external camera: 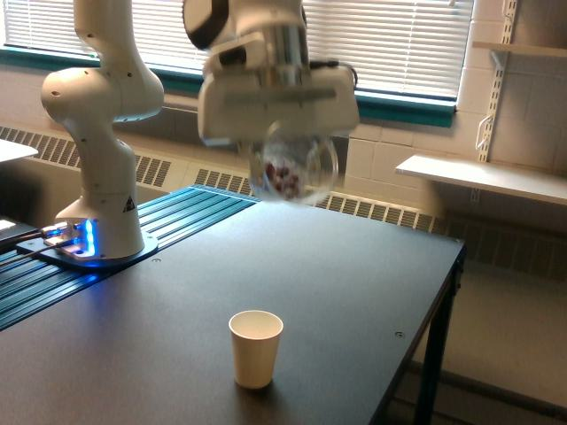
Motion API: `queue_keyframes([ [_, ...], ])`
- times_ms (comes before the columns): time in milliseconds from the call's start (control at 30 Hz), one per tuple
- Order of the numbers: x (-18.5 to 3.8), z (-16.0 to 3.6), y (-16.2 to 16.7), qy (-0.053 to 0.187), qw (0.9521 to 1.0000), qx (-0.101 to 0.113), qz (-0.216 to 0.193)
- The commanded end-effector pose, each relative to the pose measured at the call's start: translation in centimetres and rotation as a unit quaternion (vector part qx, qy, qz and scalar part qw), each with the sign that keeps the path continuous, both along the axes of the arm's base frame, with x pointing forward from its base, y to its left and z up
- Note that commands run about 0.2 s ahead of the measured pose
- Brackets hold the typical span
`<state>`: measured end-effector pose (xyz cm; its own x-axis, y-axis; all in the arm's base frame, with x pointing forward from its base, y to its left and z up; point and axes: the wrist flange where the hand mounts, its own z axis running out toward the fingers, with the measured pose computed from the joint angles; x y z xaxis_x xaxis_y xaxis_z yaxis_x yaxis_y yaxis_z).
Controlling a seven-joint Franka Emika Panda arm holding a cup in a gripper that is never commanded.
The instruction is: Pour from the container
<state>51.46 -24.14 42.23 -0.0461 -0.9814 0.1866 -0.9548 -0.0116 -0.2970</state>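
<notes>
Exterior view: blurred fingers [291,168] hold the container [292,170]; reddish pieces inside barely discernible.

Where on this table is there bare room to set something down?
The dark table is bare nearly everywhere: between the white paper cup and the far edge by the wall vents, and along the exterior view's right edge. It is tighter by the arm's base. The gripper holds the clear container above the far middle.

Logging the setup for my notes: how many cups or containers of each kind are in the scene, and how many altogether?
Clear plastic container with reddish-brown pieces, held in the gripper: 1
White paper cup, standing on the dark table: 1
Total: 2
</notes>
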Motion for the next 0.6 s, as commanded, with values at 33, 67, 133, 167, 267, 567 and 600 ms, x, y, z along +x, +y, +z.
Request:
queue_keyframes([
  [33,1.4,-2.5,2.6,0.034,0.9986,0.012,0.037],
  [67,1.4,-2.7,2.8,0.035,0.9985,0.015,0.039],
  [133,1.5,-3.4,3.0,0.037,0.9980,0.028,0.044],
  [167,1.4,-3.9,3.2,0.044,0.9976,0.032,0.044],
  [267,1.3,-4.7,3.4,0.045,0.9971,0.043,0.043],
  [567,0.7,-7.1,5.7,0.055,0.9943,0.067,0.063],
  [600,0.6,-7.3,6.0,0.060,0.9938,0.066,0.066],
])
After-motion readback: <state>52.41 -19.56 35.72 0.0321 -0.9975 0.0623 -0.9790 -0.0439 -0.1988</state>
